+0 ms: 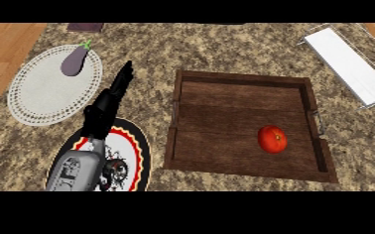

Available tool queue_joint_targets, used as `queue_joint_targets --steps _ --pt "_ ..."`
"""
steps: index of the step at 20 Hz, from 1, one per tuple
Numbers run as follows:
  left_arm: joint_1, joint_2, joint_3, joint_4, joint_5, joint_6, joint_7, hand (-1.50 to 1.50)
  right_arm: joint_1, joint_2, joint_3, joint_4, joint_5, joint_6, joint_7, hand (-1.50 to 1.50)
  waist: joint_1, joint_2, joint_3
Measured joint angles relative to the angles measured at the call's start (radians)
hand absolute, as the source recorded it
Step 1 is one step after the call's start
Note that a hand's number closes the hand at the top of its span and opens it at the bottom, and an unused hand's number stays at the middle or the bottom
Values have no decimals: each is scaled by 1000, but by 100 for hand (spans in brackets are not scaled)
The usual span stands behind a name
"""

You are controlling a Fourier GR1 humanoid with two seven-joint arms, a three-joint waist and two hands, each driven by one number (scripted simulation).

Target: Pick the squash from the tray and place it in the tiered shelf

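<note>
Left hand (110, 99) open, fingers straight; round red squash (272, 139) in wooden tray (242, 82)

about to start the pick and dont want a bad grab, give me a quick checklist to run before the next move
1. Target in tray: a round red-orange vegetable lies in the brown wooden tray, right of centre. It looks like a tomato but is the squash to pick: ok.
2. Space around target: nothing touches it: ok.
3. White wire tiered shelf in view at the upper right, top tier bare: ok.
4. Left hand: fingers straight, holding nothing, left of the tray: ok.
5. Right hand: not in view: cannot tell.
6. Purple eggplant on the white lace round mat, away from the path: ok.
</note>
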Motion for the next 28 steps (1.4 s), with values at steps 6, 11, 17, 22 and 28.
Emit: queue_joint_targets --steps 6,11,17,22,28 --pt "7 -2 0 0 -9 9 -3 0 54 -8 -51 -37 -48 -149 -49 150 -5 -3 0" --pt "13 3 4 -6 1 -5 2 0 91 -9 -79 -35 -58 -234 -63 150 -7 -5 -1" --pt "13 -1 5 9 -7 4 -5 0 146 -28 -116 -70 28 -153 42 -150 -16 -8 -2" --pt "19 11 19 5 4 -6 -7 0 175 10 -130 -123 84 -123 96 -150 -21 -13 -2" --pt "28 -4 9 9 -3 0 -14 0 162 53 -160 -190 81 -170 89 -150 -20 -14 -2"
